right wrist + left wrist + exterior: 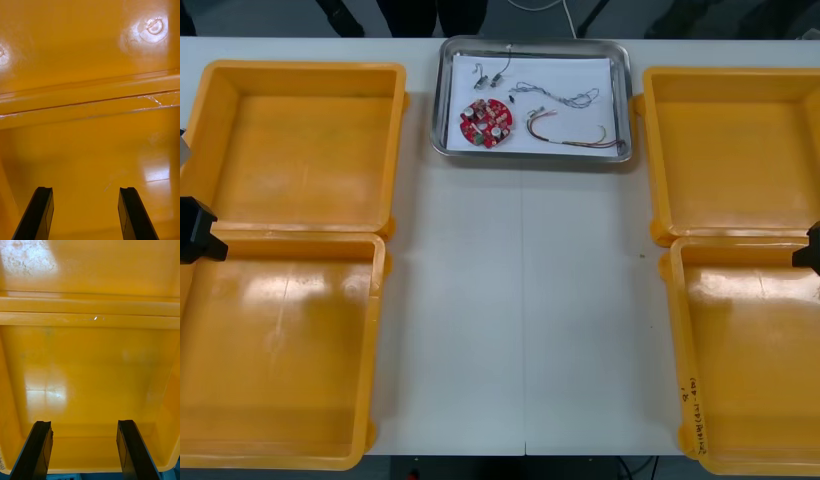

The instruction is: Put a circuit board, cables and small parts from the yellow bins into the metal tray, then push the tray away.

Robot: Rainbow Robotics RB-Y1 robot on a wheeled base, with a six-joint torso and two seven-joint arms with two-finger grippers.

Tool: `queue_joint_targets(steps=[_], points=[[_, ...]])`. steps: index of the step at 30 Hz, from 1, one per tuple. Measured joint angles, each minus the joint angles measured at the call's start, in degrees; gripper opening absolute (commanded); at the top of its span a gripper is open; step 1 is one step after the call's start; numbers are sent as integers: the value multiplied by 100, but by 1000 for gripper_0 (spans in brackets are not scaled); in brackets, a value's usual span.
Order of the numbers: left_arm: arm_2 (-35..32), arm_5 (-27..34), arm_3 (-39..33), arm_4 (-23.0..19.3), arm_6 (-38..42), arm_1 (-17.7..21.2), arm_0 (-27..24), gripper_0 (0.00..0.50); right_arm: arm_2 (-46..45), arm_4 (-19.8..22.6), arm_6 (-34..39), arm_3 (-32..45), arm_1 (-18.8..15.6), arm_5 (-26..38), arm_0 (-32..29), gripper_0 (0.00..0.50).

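Note:
The metal tray (620,100) sits at the table's far edge, white inside. It holds a round red circuit board (486,122), a twisted blue and white cable (558,96), a red and yellow cable (572,133) and small metal parts (488,75). My left gripper (83,450) is open above the bare floor of a near left yellow bin (93,371); its arm (195,230) shows at the table's left edge. My right gripper (86,213) is open over a right yellow bin (90,157); its arm (810,250) is at the right edge.
Two yellow bins stand on the left (310,150) (280,350) and two on the right (730,150) (750,350), all with bare floors. The white table (520,300) runs open between them up to the tray.

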State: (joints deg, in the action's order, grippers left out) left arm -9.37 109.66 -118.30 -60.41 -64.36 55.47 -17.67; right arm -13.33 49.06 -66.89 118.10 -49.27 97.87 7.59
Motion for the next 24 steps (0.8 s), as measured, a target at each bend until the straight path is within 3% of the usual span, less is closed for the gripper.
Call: queue_joint_targets(steps=[8, 24], points=[[0, 0, 0, 0, 0, 0, 0, 500, -137, 523, 0, -218, -284, 1, -2, 500], [0, 0, 0, 0, 0, 0, 0, 500, -172, 570, 1, -234, -374, 378, -1, 500]])
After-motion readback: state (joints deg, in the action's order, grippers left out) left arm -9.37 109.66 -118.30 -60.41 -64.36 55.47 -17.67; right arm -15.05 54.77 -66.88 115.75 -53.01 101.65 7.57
